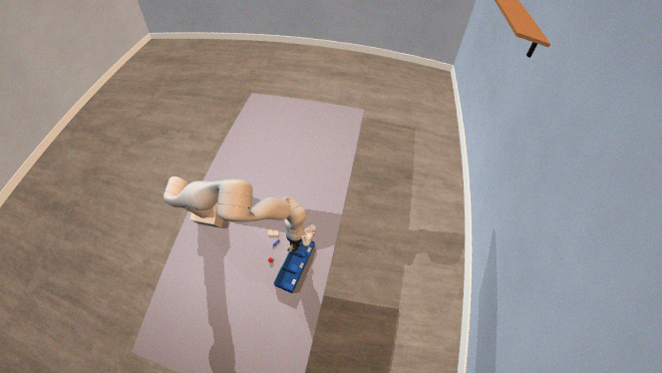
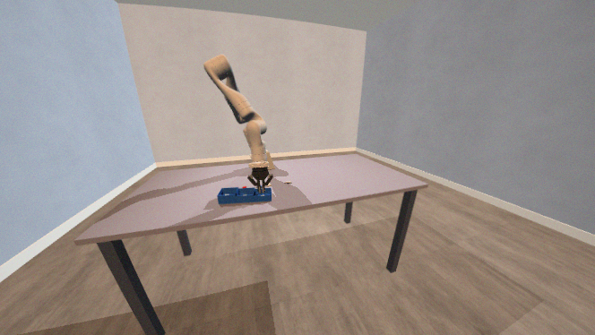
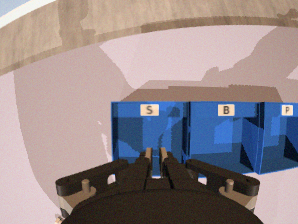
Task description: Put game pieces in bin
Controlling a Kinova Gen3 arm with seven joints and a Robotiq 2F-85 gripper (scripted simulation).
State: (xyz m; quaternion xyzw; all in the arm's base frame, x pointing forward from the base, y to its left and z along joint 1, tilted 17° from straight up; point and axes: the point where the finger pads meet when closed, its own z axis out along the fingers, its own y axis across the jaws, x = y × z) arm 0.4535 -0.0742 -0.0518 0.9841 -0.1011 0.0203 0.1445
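Observation:
A blue row of three bins point(image 1: 294, 266) stands on the table; it also shows in the exterior view point(image 2: 245, 195). In the wrist view the labels read S point(image 3: 149, 110), B and P point(image 3: 226, 110); the third bin point(image 3: 288, 110) is cut off at the edge. My gripper point(image 3: 155, 155) point(image 1: 294, 245) is nearly shut, and I see nothing between the fingers. It hangs low over one end of the bin row, at the right end in the exterior view point(image 2: 261, 190). A small red piece point(image 1: 270, 259), a small blue piece point(image 1: 275, 242) and a tan block point(image 1: 272, 232) lie on the table beside the bins.
The arm's base point(image 1: 206, 218) stands on the table to the left of the bins. The table's edge runs just beyond the bin row point(image 1: 324, 269). The insides of the S and B bins are mostly in view.

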